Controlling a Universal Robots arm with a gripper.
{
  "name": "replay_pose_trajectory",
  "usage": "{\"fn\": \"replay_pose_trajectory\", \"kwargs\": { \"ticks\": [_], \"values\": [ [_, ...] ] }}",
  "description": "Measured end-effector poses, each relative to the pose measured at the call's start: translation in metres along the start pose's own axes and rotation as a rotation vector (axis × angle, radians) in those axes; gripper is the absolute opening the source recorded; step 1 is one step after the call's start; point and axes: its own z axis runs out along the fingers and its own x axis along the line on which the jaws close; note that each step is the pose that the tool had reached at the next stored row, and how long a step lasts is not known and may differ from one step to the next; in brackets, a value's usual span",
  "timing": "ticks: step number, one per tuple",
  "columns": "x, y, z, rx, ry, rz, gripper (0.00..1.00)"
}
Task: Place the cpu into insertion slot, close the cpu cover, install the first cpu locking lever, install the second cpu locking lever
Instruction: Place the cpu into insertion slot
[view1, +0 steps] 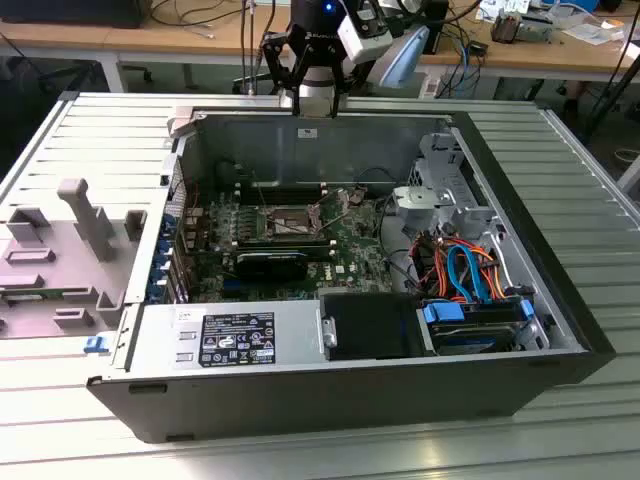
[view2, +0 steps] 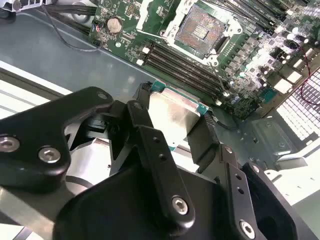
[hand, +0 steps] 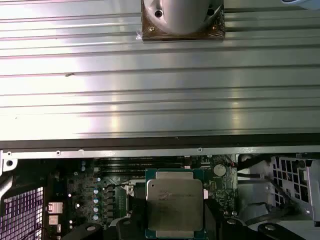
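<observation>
My gripper (view2: 175, 114) is shut on the cpu (view2: 172, 111), a flat square chip with a dull silver top, one black finger on each of two opposite edges. In the first wrist view the cpu (hand: 175, 202) sits between the fingers (hand: 214, 212). In the exterior view the gripper (view1: 288, 70) hangs above the far wall of the open computer case, well above the board. The insertion slot (view2: 199, 31) lies uncovered on the green motherboard, its dark contact field showing inside a silver rim. The same slot (view1: 290, 222) is at the middle of the board. The cpu cover (view2: 148, 9) stands swung back beside the slot.
The case (view1: 560, 345) lies open on a ribbed metal table. Black memory slots (view2: 185, 65) run beside the socket. A power supply box (view1: 228, 338), a black card (view1: 272, 265), drive bays with orange and blue cables (view1: 462, 268), and grey plastic fixtures (view1: 85, 225) are around.
</observation>
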Motion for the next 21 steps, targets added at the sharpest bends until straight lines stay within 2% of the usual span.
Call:
{"fn": "replay_pose_trajectory", "kwargs": {
  "ticks": [21],
  "values": [
    [0.0035,-0.0009,0.0016,-0.0003,0.0,0.0,0.55]
  ]
}}
